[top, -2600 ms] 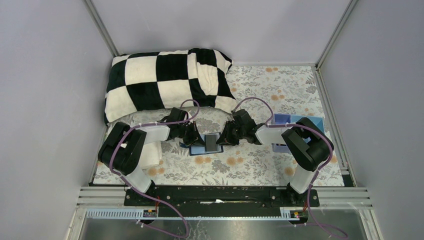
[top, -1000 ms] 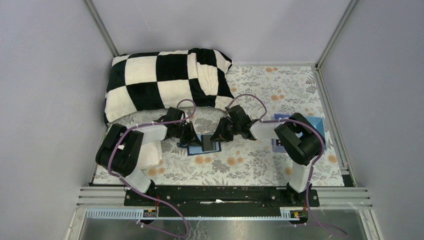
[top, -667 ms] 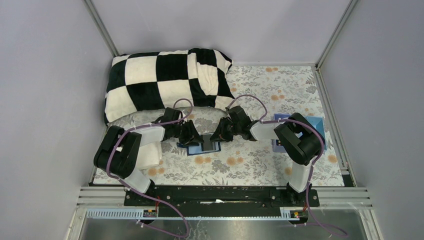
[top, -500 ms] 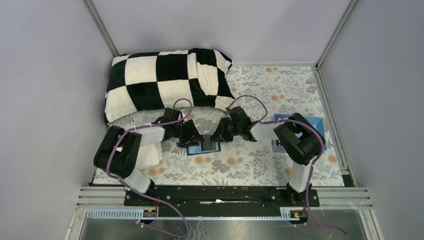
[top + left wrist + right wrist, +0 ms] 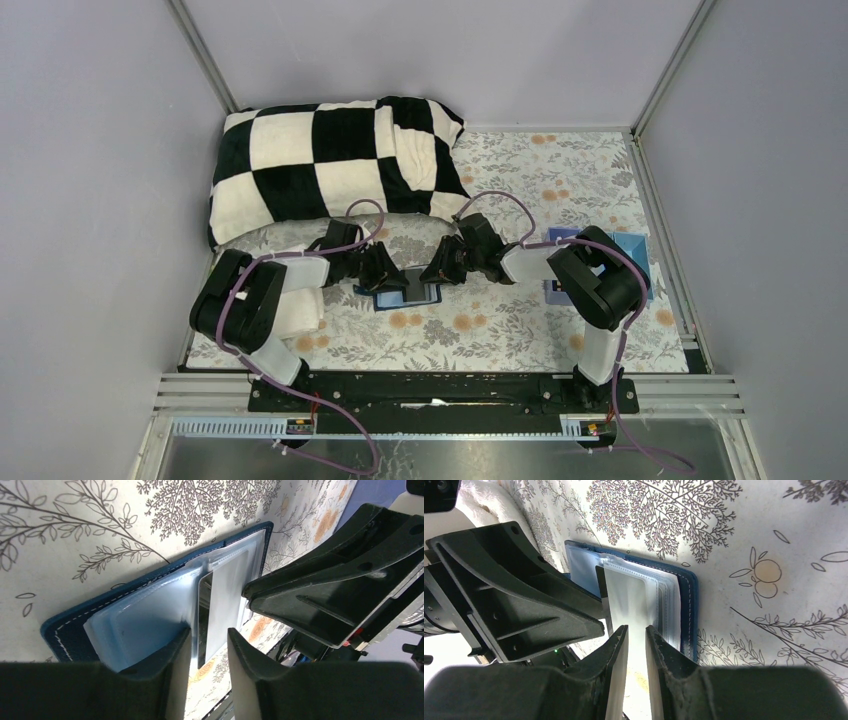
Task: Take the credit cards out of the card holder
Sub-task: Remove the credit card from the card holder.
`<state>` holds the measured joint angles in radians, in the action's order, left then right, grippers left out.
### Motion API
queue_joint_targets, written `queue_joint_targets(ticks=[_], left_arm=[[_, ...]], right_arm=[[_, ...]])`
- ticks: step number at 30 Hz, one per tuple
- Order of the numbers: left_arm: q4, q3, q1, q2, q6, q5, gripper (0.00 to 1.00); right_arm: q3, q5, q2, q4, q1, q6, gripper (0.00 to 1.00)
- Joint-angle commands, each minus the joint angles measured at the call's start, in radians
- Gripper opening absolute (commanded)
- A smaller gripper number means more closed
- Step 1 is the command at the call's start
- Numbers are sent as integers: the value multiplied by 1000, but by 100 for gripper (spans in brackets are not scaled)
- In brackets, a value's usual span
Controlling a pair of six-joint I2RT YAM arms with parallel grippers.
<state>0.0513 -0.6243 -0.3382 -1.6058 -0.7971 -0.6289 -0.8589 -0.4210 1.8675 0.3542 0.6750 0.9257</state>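
Observation:
The card holder (image 5: 405, 296) lies open on the floral cloth, navy outside (image 5: 65, 630) with clear pale-blue sleeves inside (image 5: 669, 600). One pale sleeve leaf (image 5: 225, 597) stands up from it, with what looks like a dark credit card (image 5: 202, 625) at its edge. My right gripper (image 5: 636, 629) is part open against that leaf (image 5: 626, 597) from the right side. My left gripper (image 5: 209, 632) is open, its fingers on either side of the raised leaf and dark card without closing on them. In the top view both grippers, left (image 5: 392, 277) and right (image 5: 432, 273), meet over the holder.
A black-and-white checked blanket (image 5: 330, 165) lies at the back left. A white cloth (image 5: 303, 305) sits under the left arm. A light-blue compartment tray (image 5: 625, 250) is at the right, partly behind the right arm. Grey walls enclose the table.
My left gripper was shut a second ago and its jaws have come apart around the raised leaf. The right gripper has stayed part open and in place.

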Motion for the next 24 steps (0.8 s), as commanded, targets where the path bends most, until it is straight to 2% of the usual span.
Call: queue_joint_targets(ticks=[1,11,24], left_arm=[[49,19,2,-16,-3,-1,31],[37,6,2,-4,-1,-13,0],[-251,-67,86,83,133,98,0]], right_arm=[[27,22,33,-74,9,-16,27],[27,24,30,-80,9,-17,27],[41,29,14,-78,8,-20,27]])
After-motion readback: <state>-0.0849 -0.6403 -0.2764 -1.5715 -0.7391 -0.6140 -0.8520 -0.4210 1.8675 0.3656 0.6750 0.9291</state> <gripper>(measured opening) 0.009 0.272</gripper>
